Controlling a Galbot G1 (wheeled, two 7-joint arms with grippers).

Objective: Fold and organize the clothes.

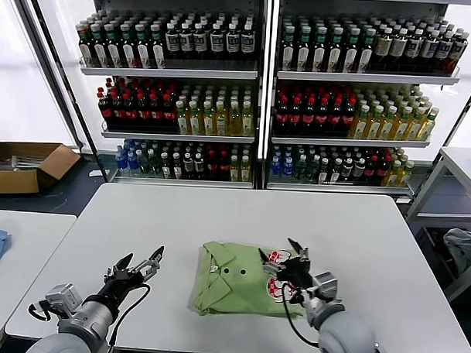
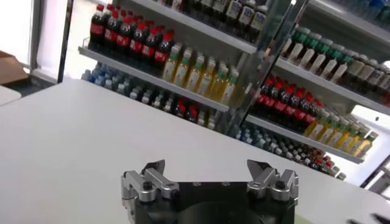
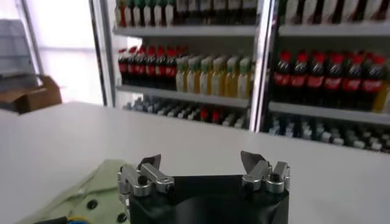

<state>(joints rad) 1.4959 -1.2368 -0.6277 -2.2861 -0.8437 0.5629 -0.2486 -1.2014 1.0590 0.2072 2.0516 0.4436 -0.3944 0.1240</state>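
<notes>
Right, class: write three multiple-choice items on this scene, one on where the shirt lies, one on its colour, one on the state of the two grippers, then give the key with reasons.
1. Where is the shirt?
A. on the white table
B. in the cardboard box
C. on a shelf

2. What colour is the shirt?
A. blue
B. light green
C. grey

3. How do the jaws of the left gripper and the right gripper stand?
A. both shut
B. only the left open
C. both open

Key: 1 A, it lies folded on the tabletop; 2 B, green cloth with a red-and-white checked print; 3 C, both pairs of jaws stand apart, holding nothing.
</notes>
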